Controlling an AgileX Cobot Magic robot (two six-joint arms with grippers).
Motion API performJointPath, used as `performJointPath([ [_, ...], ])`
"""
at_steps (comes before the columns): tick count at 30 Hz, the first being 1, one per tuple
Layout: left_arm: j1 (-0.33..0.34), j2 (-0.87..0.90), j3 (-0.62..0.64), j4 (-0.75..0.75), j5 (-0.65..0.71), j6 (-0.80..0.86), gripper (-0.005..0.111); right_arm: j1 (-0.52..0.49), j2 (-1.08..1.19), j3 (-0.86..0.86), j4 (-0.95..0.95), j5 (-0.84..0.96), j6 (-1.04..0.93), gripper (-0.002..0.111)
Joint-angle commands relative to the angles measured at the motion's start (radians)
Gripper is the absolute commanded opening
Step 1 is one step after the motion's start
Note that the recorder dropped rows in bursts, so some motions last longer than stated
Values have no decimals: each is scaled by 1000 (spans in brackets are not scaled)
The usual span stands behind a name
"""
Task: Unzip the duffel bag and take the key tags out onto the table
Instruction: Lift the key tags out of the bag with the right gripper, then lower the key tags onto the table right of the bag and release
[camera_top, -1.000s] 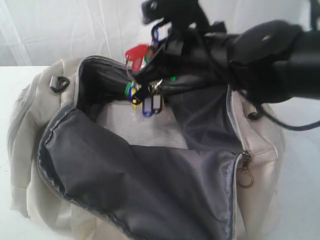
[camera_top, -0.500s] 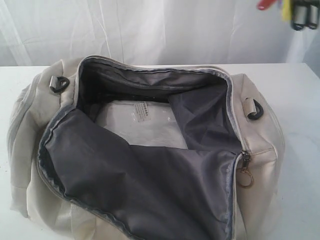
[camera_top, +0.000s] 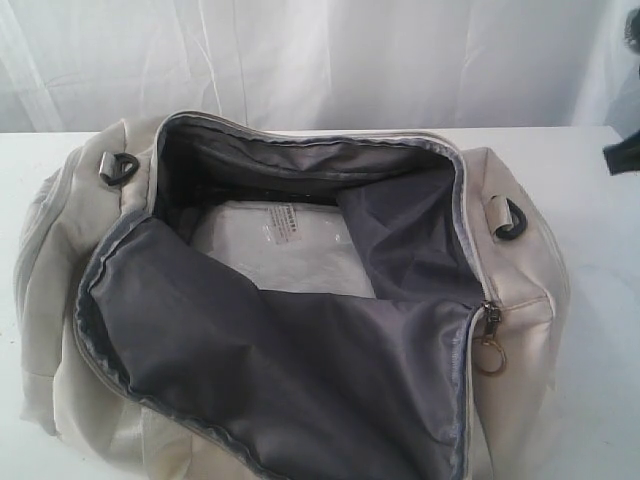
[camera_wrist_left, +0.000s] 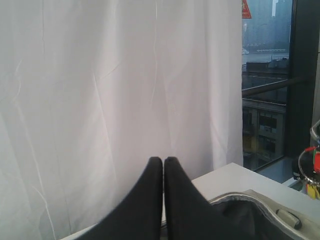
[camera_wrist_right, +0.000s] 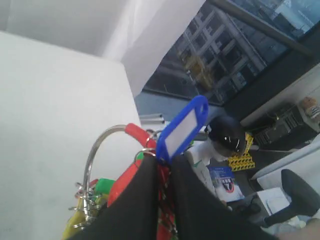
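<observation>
R gripper clamped on key tags, L gripper closed empty, duffel bag unzipped.

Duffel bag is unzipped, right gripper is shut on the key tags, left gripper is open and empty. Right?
Not quite. The left gripper is shut, not open, with nothing between its fingers; the left wrist view shows it. The rest holds: the duffel bag is unzipped and the right gripper is shut on the key tags.

Nothing legible; print on the plastic packet is unreadable.
</observation>
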Motion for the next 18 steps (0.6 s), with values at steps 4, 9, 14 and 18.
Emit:
performJointPath([
  [4,-5,-7,2,-2,-14,-6,8,-11,146,97,-10,145,106,0],
  [9,-5,-7,2,-2,-14,-6,8,-11,242,131,-10,277,161,0],
  [14,-5,-7,2,-2,-14,-6,8,-11,295,145,-10,503,169,0],
  [18,-5,-7,2,-2,-14,-6,8,-11,330,145,-10,763,224,0],
])
